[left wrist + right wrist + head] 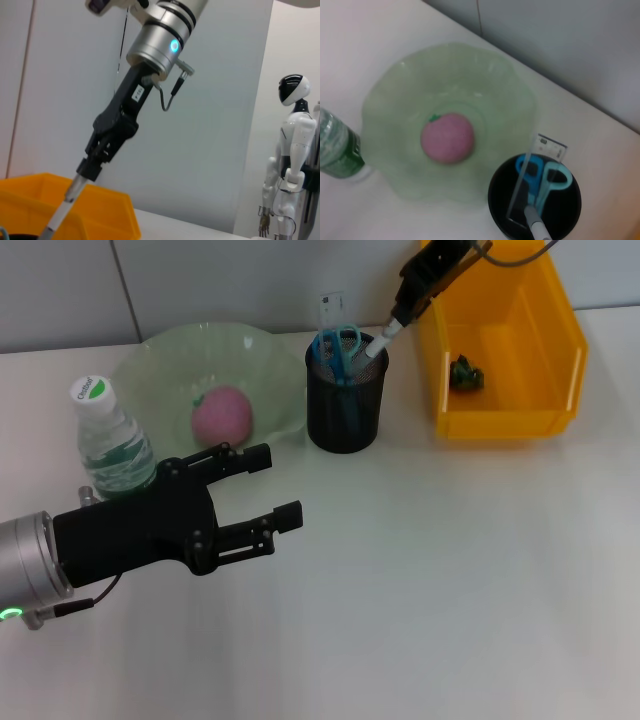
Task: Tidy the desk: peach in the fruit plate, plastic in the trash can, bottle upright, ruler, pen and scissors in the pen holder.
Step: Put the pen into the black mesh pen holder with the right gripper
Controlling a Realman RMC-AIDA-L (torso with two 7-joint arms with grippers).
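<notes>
Right claw, at upper centre of the head view, is clamped on the pen, whose lower end already sits inside the pen holder while the shaft leans against the rim on the bin side. Risks as judged: if released while this tilted, the pen may slap the rim and rock the light mesh cup; pushed further down at this angle, it could jam against the scissors or the ruler standing inside; and lifting away with the grip not fully let go could drag the pen back out. Left claw, lower left of the head view, hangs wide apart and holds nothing, just in front of the bottle; a careless sweep there would topple it. Materials: holder is black wire mesh, cylindrical; scissors have pale blue plastic loops; ruler is clear, thin, flat plastic. Fruit plate is translucent green with a wavy rim and holds the peach, pink and matte. Bottle is clear plastic, green label, white cap, upright. Trash can is a glossy yellow bin with a crumpled dark green plastic scrap inside. Tabletop is smooth white.
</notes>
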